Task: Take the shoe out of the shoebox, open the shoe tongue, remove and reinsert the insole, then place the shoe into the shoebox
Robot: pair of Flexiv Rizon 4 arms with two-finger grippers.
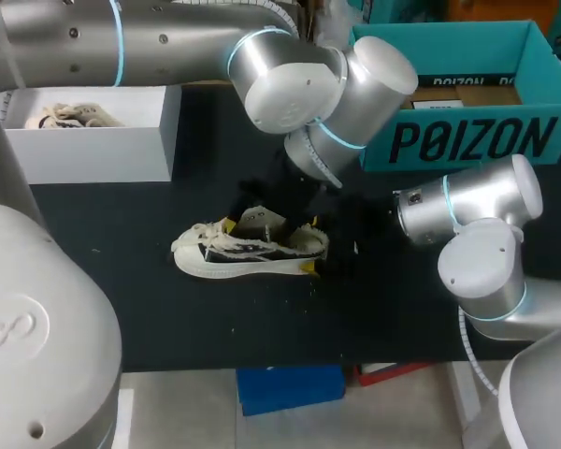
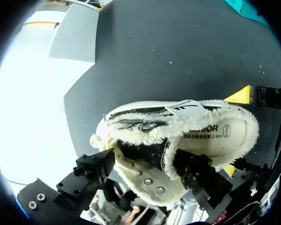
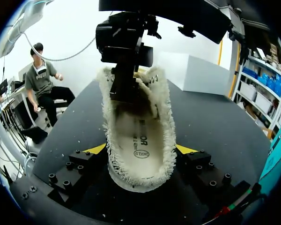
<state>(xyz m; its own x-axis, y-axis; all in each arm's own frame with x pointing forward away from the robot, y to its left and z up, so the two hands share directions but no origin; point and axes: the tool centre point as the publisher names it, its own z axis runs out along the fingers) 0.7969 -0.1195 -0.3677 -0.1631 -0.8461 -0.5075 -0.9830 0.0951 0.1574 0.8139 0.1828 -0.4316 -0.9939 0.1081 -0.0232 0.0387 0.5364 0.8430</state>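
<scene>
A low shoe [image 1: 248, 254] lies on its sole near the middle of the dark bench [image 1: 168, 309], toe to the left and heel to the right. It has a cream sole, black side panels, cream laces and a frayed, fleecy cream edge around a wide-spread opening.

The right pincer [image 3: 140, 150] is at the heel. Its two yellow-tipped fingers [image 3: 96, 149] press the shoe's fleecy sides from left and right, gripping it. The right arm [image 1: 477, 215] reaches in from the right.

The left pincer [image 2: 145, 164] comes down over the open throat of the shoe from the left arm [image 1: 168, 42], which crosses the far side of the bench. It is not yet gripping anything.

The right wrist view looks straight into the shoe from the heel, showing the pale insole [image 3: 140, 140] lying flat inside with dark print on it. The left wrist view looks down on the open throat and shows a beige flap with metal eyelets folded outward.

The head view shows the far edge of the bench. A white shoebox [image 1: 93, 150] holding a second shoe [image 1: 70, 115] stands far left, and an open teal box [image 1: 467, 140] far right, both well apart from the shoe.
</scene>
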